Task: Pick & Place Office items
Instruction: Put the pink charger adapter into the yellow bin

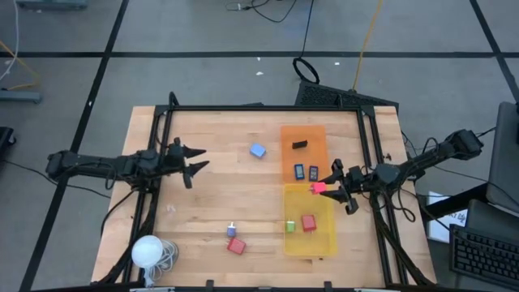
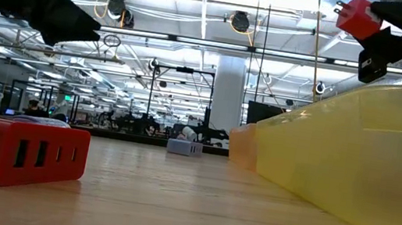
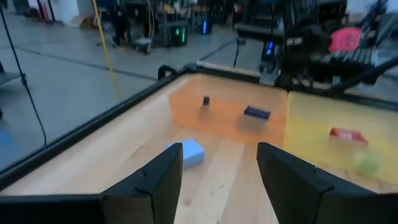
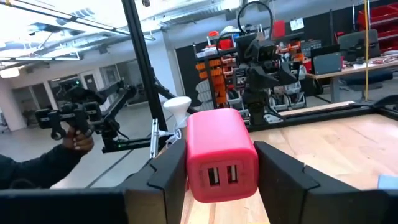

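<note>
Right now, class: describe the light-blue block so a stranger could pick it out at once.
Start at the orange tray on the far right part of the wooden table. Just off that tray's left edge, on bare wood, lies the light-blue block. It is the only pale blue piece and the only loose one on the table's far half; the other loose pieces lie near the white ball.

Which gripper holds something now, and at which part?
The right gripper holds a pink-red charger block by its two sides, above the yellow tray. The left gripper holds nothing.
</note>
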You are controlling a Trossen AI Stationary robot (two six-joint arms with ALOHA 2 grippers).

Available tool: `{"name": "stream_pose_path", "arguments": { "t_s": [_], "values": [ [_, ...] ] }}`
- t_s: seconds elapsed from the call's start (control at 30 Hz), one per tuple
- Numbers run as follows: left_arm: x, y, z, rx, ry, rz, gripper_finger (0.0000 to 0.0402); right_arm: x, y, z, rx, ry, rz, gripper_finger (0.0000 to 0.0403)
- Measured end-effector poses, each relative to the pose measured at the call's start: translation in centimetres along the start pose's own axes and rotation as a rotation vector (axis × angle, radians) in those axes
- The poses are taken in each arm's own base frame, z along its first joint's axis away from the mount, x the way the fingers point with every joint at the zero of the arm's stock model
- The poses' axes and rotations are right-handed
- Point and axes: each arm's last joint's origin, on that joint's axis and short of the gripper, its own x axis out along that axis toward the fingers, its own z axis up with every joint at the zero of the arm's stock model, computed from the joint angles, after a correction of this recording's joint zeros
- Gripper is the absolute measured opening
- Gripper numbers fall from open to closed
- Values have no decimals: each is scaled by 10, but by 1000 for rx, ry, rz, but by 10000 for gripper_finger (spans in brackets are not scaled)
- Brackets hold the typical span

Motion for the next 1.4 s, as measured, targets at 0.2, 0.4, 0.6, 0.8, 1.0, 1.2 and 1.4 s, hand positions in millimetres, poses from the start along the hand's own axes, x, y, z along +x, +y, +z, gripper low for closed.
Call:
{"name": "stream_pose_path", "arguments": {
  "t_s": [0.2,0.4,0.6,0.8,1.0,1.2,1.4],
  "values": [
    [-7,5,-10,-16,-50,3,209,0,0,0,1,2,3,151],
    [-6,6,-22,-16,-48,6,209,0,0,-1,-1,10,1,149],
    [-5,7,-29,-6,-43,8,209,1,0,-3,-1,23,-1,152],
    [-5,6,-28,-5,-45,7,209,3,-1,-10,35,76,-13,149],
    [-5,6,-28,-11,-45,7,209,5,-2,-15,55,111,-22,152],
    [-5,7,-29,-9,-38,8,209,7,-4,-20,48,142,-41,149],
    [-5,7,-29,-10,-39,8,209,10,-7,-30,34,210,-63,150]
  ]
}}
